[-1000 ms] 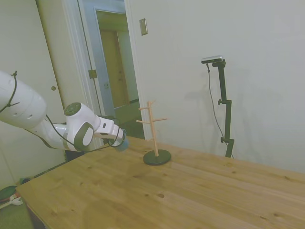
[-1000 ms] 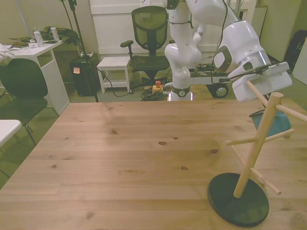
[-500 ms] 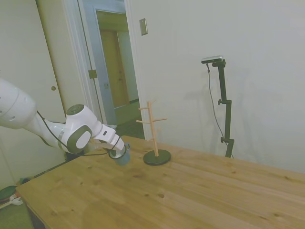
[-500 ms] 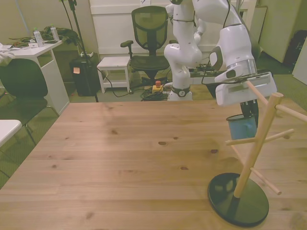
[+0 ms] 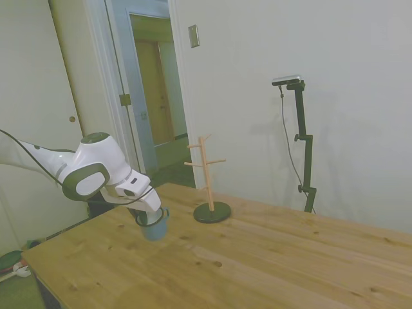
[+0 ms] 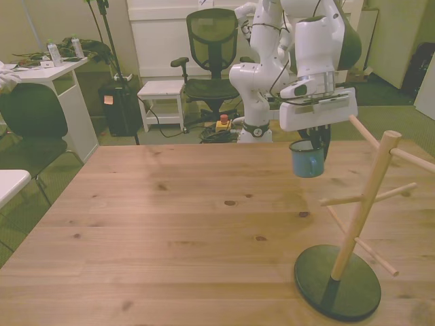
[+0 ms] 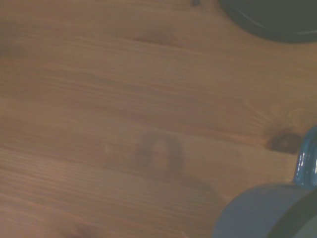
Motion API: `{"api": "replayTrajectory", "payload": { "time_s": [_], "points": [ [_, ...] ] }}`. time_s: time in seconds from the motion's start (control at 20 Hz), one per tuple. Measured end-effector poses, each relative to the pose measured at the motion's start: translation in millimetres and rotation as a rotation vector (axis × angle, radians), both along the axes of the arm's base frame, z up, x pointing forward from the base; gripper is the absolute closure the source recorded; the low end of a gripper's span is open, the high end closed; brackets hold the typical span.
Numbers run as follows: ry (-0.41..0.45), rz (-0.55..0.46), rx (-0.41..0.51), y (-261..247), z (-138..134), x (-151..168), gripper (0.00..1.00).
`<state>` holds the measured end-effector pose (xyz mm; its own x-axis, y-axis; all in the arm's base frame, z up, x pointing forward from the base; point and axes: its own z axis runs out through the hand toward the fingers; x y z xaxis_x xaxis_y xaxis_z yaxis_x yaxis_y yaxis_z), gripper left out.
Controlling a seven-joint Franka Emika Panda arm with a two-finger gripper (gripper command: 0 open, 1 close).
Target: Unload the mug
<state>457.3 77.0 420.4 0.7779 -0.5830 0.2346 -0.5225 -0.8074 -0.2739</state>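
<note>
So the gripper (image 6: 311, 144) has its jaws pinching the rim of the mug (image 6: 306, 159), which hangs upright and looks a touch above the wooden table (image 6: 170, 224), not on the wooden mug tree (image 6: 363, 207). In the front view the mug sits between 11 and 12 o'clock from the tree's dark round base (image 6: 338, 283), clear of every peg. The wrist view is blurry, just a blue slice of mug (image 7: 270, 208) over wood grain and an edge of the base (image 7: 277, 17).
</note>
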Motion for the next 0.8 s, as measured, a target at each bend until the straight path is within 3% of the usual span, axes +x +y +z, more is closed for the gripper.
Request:
{"api": "replayTrajectory", "payload": {
  "time_s": [0.25, 0.8],
  "points": [
    [0.042, -0.042, -0.026, -13, -8, 0, 1.00],
    [0.113, -0.125, -0.013, -29, -37, 48, 1.00]
  ]
}}
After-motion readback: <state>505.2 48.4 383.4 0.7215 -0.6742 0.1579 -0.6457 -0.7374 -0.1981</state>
